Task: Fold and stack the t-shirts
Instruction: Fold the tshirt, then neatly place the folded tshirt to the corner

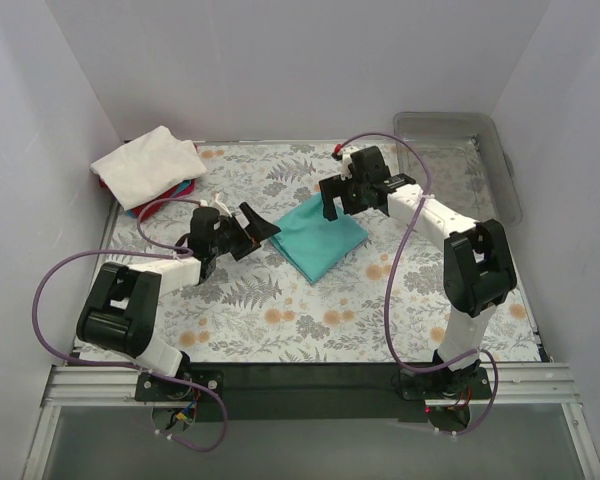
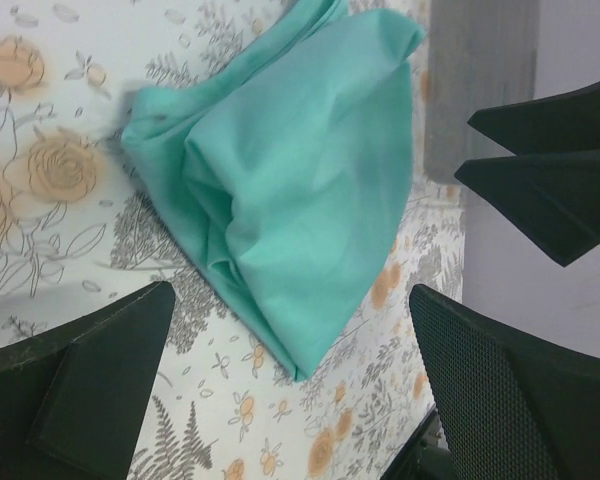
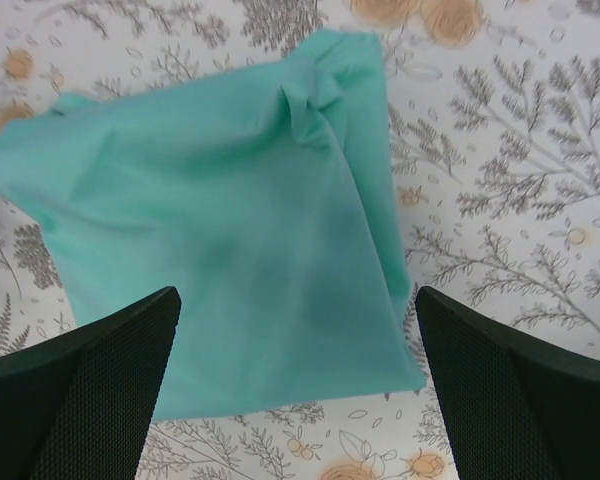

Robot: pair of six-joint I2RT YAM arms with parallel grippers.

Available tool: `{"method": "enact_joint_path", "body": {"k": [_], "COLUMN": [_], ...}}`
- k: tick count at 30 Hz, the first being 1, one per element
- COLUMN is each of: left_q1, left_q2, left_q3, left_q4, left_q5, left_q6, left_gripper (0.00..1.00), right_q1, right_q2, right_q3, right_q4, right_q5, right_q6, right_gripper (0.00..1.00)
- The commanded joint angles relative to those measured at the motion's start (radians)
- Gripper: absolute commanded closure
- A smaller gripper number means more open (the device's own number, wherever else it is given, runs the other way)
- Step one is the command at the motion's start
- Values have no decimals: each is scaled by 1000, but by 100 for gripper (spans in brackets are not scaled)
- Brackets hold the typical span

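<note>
A teal-turquoise t-shirt (image 1: 320, 238) lies folded into a rough square in the middle of the table. It also shows in the left wrist view (image 2: 290, 200) and in the right wrist view (image 3: 220, 260). My left gripper (image 1: 262, 228) is open and empty just left of the shirt's near-left edge, fingers (image 2: 90, 390) apart over bare cloth. My right gripper (image 1: 348, 205) is open and empty above the shirt's far edge, fingers (image 3: 90, 380) wide apart. A folded white t-shirt (image 1: 148, 163) lies on red and blue shirts (image 1: 160, 203) at the back left.
A clear grey plastic tray (image 1: 460, 150) stands at the back right corner. White walls close in the table on three sides. The floral tablecloth (image 1: 310, 310) covers the table. The right gripper's fingers (image 2: 550, 170) show in the left wrist view.
</note>
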Motion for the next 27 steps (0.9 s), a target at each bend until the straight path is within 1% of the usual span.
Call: {"method": "enact_joint_path", "body": {"k": [1, 8, 11, 16, 22, 27], "left_q1": [-17, -59, -76, -132, -169, -229], "left_q2": [2, 12, 43, 104, 150, 206], "left_q3": [-19, -65, -73, -62, -58, -35], "left_q4": [-15, -8, 3, 21, 44, 37], "left_q5": [15, 12, 16, 19, 13, -39], "left_q6": [16, -2, -11, -22, -31, -42], "left_gripper": [2, 2, 2, 2, 2, 2], "right_q1": [2, 2, 2, 2, 2, 10], "right_q2": [-21, -6, 6, 26, -6, -38], "right_q3": [-50, -133, -162, -212, -275, -348], "right_q4": [71, 97, 107, 113, 111, 110], "right_q5": [-13, 29, 46, 35, 8, -22], "right_q6": [20, 29, 32, 54, 92, 104], "right_gripper": [8, 8, 8, 10, 13, 15]}}
